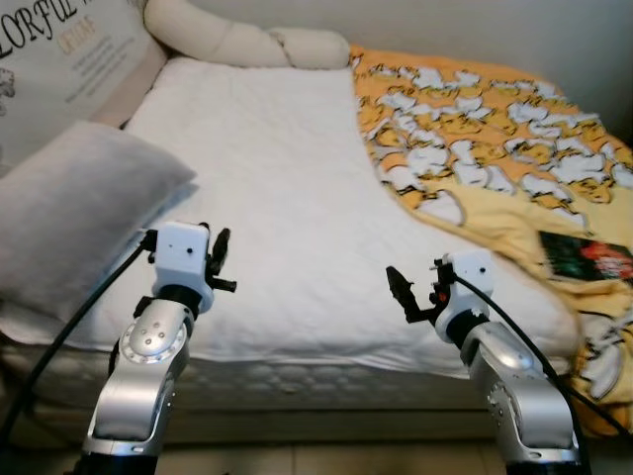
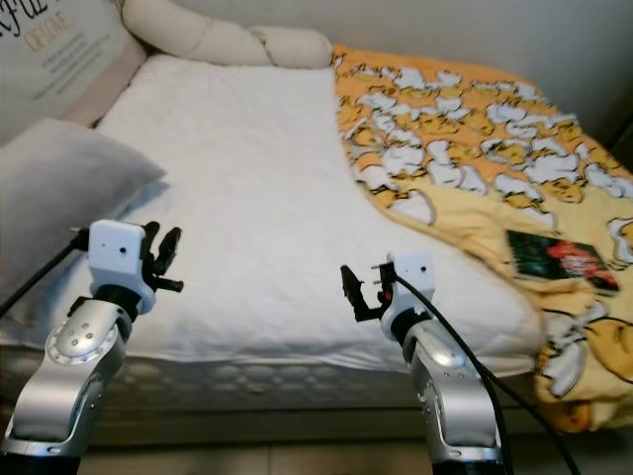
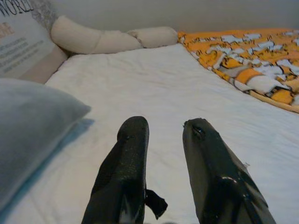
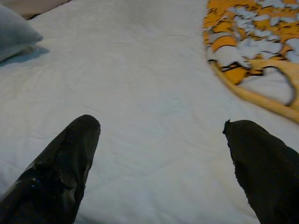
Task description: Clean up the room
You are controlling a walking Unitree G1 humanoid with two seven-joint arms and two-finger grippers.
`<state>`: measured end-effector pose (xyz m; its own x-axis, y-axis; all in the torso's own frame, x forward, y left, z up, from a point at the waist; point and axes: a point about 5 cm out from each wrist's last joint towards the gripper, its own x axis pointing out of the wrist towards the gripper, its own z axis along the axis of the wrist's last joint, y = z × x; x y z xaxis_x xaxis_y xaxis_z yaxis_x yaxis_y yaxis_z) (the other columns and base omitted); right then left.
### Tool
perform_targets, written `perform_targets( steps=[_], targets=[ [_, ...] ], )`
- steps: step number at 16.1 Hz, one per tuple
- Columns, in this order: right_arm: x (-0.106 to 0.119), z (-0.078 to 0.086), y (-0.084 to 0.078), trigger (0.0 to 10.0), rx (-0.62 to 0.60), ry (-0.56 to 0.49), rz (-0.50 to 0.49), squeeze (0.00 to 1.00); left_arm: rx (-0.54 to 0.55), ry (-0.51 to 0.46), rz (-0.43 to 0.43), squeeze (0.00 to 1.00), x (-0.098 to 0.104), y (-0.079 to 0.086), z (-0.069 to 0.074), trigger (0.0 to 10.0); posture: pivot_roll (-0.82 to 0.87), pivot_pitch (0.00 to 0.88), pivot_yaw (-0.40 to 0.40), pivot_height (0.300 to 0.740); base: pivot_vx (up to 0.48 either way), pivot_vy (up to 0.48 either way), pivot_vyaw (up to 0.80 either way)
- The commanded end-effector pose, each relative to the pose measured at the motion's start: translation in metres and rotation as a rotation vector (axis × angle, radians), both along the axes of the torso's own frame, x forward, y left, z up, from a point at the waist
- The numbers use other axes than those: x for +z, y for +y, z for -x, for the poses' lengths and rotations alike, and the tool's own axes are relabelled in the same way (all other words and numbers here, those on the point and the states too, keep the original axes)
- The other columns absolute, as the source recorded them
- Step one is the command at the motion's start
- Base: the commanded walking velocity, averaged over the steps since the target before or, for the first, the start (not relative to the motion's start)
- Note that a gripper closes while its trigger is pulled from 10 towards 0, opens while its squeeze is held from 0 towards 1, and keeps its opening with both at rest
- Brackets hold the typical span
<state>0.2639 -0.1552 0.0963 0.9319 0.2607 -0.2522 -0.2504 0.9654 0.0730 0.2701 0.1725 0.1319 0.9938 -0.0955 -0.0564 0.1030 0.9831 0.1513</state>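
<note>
Leftmost, a grey pillow (image 1: 84,203) lay at nine o'clock on the white bed (image 1: 287,198). Both the left gripper (image 3: 163,140) and right gripper (image 4: 161,140) hovered unclenched, empty. The orange blanket (image 1: 485,139) ran lengthwise from twelve toward four o'clock, with a book (image 1: 584,257) lying on it at three.

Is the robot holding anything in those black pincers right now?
No. The left gripper and the right gripper are both open with nothing between their fingers, poised above the white sheet of the bed.
</note>
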Motion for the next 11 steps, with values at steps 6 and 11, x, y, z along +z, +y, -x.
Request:
perform_targets(
  steps=[6, 11],
  targets=[
    [-0.0044, 0.0021, -0.0089, 10.0, -0.045, 0.01, 0.028, 0.0, -0.029, 0.003, -0.011, 0.0, 0.0002, -0.0041, -0.0001, 10.0, 0.03, 0.0, -0.03, 0.74, 0.0, -0.48, 0.0],
    [-0.0045, 0.0015, -0.0084, 10.0, -0.037, 0.02, 0.028, 0.0, -0.018, 0.006, 0.009, 0.0, -0.0025, -0.0076, 0.0041, 10.0, 0.01, 0.0, -0.049, 0.74, 0.0, -0.48, 0.0]
  ],
)
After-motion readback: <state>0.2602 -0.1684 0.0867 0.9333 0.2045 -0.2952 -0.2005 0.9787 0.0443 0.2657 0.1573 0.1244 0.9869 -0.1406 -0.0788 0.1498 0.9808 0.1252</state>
